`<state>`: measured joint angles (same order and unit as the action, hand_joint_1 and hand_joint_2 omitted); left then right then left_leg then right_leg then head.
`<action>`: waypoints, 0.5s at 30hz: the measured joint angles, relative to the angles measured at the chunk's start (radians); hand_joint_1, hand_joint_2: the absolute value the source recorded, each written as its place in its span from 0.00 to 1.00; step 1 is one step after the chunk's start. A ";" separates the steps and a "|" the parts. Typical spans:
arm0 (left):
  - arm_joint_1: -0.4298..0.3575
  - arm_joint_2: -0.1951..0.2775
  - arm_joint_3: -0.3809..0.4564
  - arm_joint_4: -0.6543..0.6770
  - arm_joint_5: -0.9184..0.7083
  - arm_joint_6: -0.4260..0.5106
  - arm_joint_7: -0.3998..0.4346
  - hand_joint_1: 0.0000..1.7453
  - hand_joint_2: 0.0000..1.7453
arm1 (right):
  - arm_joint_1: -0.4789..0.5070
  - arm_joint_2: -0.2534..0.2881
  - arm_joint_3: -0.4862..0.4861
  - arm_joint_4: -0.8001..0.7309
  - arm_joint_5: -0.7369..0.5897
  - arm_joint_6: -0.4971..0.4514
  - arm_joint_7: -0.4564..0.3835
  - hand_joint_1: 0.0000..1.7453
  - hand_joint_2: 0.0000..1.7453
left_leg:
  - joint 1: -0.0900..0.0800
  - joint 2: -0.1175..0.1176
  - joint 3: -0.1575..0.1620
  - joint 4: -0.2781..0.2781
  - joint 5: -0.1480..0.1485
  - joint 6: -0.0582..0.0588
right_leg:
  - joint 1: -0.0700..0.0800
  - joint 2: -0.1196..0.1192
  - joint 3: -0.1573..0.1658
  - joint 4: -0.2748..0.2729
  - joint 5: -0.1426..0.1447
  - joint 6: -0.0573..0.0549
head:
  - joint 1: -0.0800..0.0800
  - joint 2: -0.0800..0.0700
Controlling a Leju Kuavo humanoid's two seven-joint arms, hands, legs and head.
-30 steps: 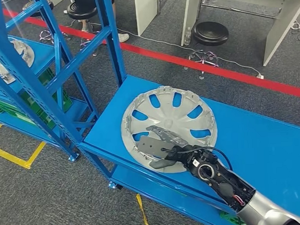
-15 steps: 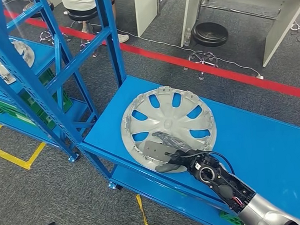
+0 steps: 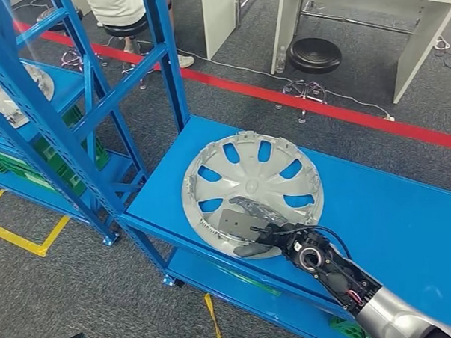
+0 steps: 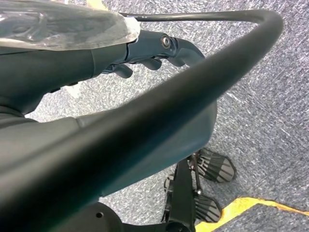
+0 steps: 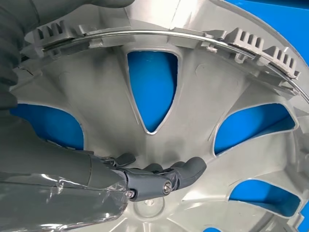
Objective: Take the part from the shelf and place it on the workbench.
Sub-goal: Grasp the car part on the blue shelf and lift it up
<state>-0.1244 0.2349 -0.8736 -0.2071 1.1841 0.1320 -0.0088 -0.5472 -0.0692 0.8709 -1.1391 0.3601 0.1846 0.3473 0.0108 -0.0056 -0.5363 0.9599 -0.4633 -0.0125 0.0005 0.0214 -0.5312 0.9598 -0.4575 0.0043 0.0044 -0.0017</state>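
One hubcap [image 3: 253, 192] on the workbench [image 3: 383, 214]; right hand [image 3: 243, 226] is open over it.

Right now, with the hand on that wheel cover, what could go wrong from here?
The wheel cover lies near the front edge of the blue workbench, so a drag as the right hand withdraws could tip it off. The fingers lie inside the cover close to its spoke openings and might snag one. The hand does not grip the rim; if it did, pulling away would carry the cover along.
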 joint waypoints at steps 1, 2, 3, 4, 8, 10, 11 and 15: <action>0.000 0.001 0.000 0.000 0.000 0.000 0.000 0.00 0.00 | -0.001 0.001 0.000 0.004 0.000 0.000 0.000 0.00 1.00 | 0.000 0.000 0.001 0.000 0.000 0.000 | 0.000 0.000 0.001 0.000 0.000 0.000 | 0.000 0.000; 0.000 0.001 0.000 0.000 0.000 0.000 0.000 0.00 0.00 | -0.002 0.002 0.000 0.008 0.000 0.000 0.000 0.00 1.00 | 0.000 0.000 0.001 0.000 0.000 0.000 | 0.000 0.000 0.001 0.000 0.000 0.000 | 0.000 0.000; 0.000 0.002 0.000 0.000 0.000 0.000 0.000 0.00 0.00 | -0.003 0.004 0.000 0.012 0.000 0.000 -0.001 0.00 1.00 | 0.000 0.000 0.002 0.000 0.000 0.000 | 0.000 0.000 0.002 0.000 0.000 0.000 | 0.000 0.000; 0.000 0.002 0.000 0.000 0.000 0.000 0.000 0.00 0.00 | -0.004 0.005 0.000 0.015 0.000 0.000 -0.001 0.00 1.00 | 0.000 0.000 0.002 0.000 0.000 0.000 | 0.000 0.000 0.002 0.000 0.000 0.000 | 0.000 0.000; 0.000 0.004 0.000 0.000 0.001 0.000 0.000 0.00 0.00 | -0.007 0.008 0.000 0.026 0.000 0.000 -0.001 0.00 1.00 | 0.000 0.000 0.004 0.000 0.000 0.000 | 0.001 0.000 0.004 0.000 0.000 0.000 | 0.000 0.000; 0.000 0.004 0.000 0.000 0.002 0.000 -0.002 0.00 0.00 | -0.007 0.011 0.000 0.032 0.000 0.000 -0.004 0.00 1.00 | 0.000 0.000 0.005 0.000 0.000 0.000 | 0.001 0.000 0.005 0.000 0.000 0.000 | 0.000 0.000; 0.000 0.004 0.000 0.000 0.002 0.000 -0.002 0.00 0.00 | -0.008 0.012 0.000 0.035 0.000 0.000 -0.006 0.00 1.00 | 0.000 0.000 0.005 0.000 0.000 0.000 | 0.001 0.000 0.005 0.000 0.000 0.000 | 0.000 0.000; 0.000 0.004 -0.001 0.000 0.002 0.000 -0.004 0.00 0.00 | -0.009 0.014 0.000 0.046 0.000 0.000 -0.010 0.00 1.00 | 0.000 0.000 0.006 0.000 0.000 0.000 | 0.001 0.000 0.006 0.000 0.000 0.000 | 0.000 0.000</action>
<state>-0.1240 0.2392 -0.8744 -0.2069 1.1858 0.1320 -0.0127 -0.5561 -0.0549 0.8709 -1.0932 0.3601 0.1847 0.3376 0.0107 -0.0052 -0.5301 0.9597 -0.4632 -0.0127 0.0013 0.0216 -0.5256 0.9596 -0.4576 0.0042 0.0043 -0.0016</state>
